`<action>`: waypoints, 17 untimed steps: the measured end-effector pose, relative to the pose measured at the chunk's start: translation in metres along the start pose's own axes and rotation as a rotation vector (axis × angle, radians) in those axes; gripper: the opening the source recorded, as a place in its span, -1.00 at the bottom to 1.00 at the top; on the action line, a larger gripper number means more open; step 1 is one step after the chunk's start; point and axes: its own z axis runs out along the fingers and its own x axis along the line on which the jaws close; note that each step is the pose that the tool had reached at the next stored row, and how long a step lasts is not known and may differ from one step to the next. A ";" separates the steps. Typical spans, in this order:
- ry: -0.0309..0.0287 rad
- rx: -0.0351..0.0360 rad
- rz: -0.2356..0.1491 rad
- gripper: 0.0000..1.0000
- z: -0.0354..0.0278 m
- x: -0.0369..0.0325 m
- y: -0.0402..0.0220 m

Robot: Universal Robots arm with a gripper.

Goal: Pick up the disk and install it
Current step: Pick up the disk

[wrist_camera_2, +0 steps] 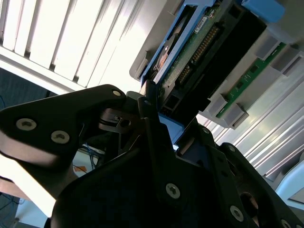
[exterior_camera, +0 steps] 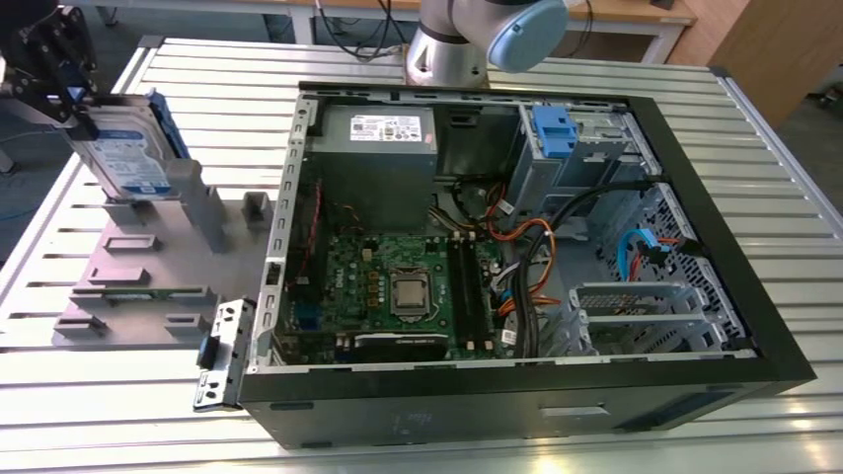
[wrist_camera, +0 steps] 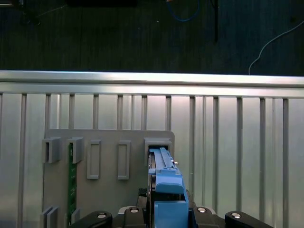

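One disk [exterior_camera: 129, 163] | upright, clamped in gripper [exterior_camera: 77, 114] | at grey fixture [exterior_camera: 138, 286] | open computer case [exterior_camera: 527, 400] beside

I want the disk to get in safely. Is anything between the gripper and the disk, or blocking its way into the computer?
Nothing is between them: the gripper is right at the disk. On the way to the drive cage, the computer's side wall stands between, though the top is open.
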 end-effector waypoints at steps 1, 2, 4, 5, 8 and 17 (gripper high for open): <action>0.0000 0.0001 0.000 -0.26 -0.0002 0.0000 0.0000; -0.0001 0.0001 0.000 -0.26 -0.0004 0.0000 0.0000; 0.0000 0.0000 0.000 -0.26 -0.0009 0.0000 0.0000; 0.0000 0.0001 0.000 -0.26 -0.0011 0.0000 0.0000; 0.0000 0.0001 0.000 -0.26 -0.0017 0.0000 0.0000; 0.0000 0.0001 0.000 -0.26 -0.0035 -0.0001 0.0000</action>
